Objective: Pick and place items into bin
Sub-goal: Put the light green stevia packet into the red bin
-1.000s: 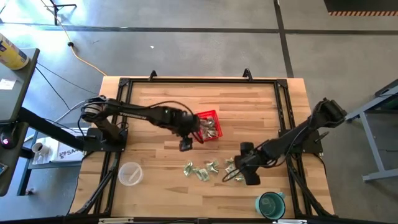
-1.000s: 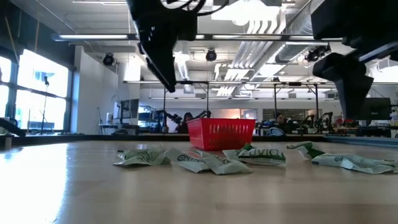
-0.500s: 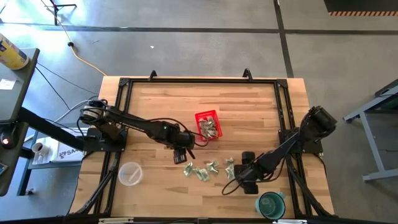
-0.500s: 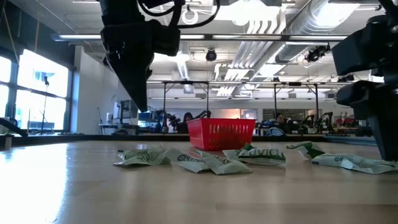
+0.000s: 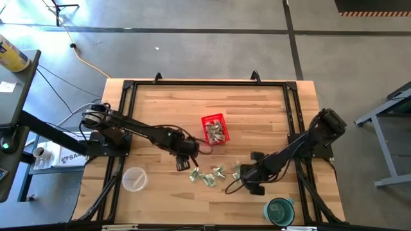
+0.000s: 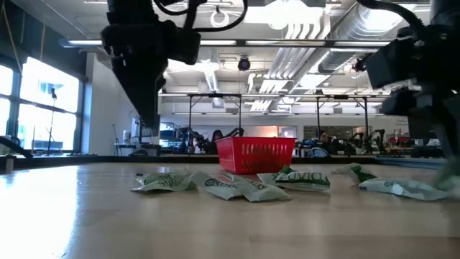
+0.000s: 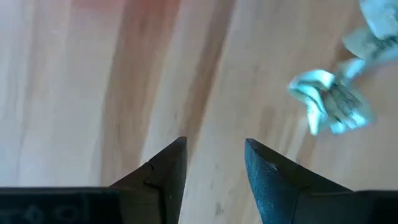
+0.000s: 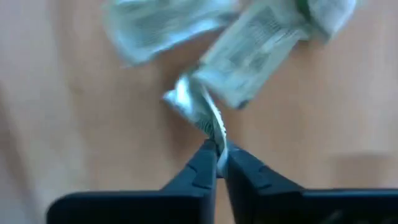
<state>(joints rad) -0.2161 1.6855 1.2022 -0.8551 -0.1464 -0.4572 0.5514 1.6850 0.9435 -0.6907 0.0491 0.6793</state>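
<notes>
One piece [image 8: 198,106]: pinched at its very edge by right gripper [image 8: 217,155] — may slip out in transit.
Left gripper [image 7: 214,163]: parted, empty.
Bin [image 5: 214,129]: well apart — long carry.

The bin [image 5: 214,128] is bright red, its slotted sides showing as fine pale vertical stripes in the low view. The items [image 5: 207,176] are pale green and white, crinkled, some with dark green lettering on white [image 6: 309,178]. The table [image 5: 167,106] is light, warm wood in narrow lengthwise planks with a black frame. Both arms are black, as are the left gripper [image 7: 214,163] and right gripper [image 8: 217,155]. One cup [image 5: 135,179] is clear and whitish, the other cup [image 5: 280,210] teal. The floor [image 5: 192,51] is grey with dark lines.
</notes>
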